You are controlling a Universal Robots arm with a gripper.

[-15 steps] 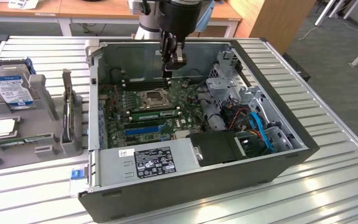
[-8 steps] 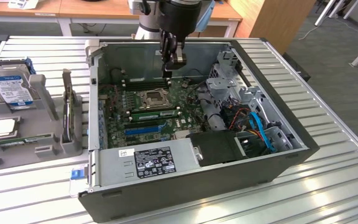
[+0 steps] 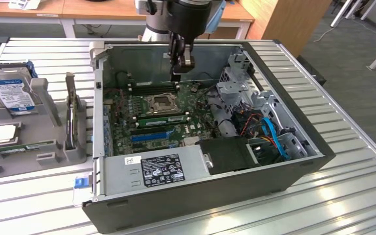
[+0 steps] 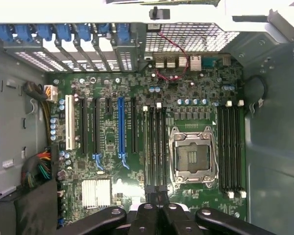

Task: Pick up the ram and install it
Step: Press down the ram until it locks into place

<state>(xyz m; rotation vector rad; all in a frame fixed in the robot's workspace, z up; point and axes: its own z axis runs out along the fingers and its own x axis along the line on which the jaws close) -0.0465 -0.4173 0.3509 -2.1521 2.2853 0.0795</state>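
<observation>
Your claw [image 4: 155, 196] is pressed shut with nothing visibly in it. The arm reaches straight down into the open computer case [image 3: 293, 181], over the motherboard [image 3: 175, 112] slots. The ram [image 3: 26, 146] lies flat in the grey tray [image 3: 44, 159] by the table [image 3: 344, 205] edge on the exterior view's left, well apart from the claw.
</observation>
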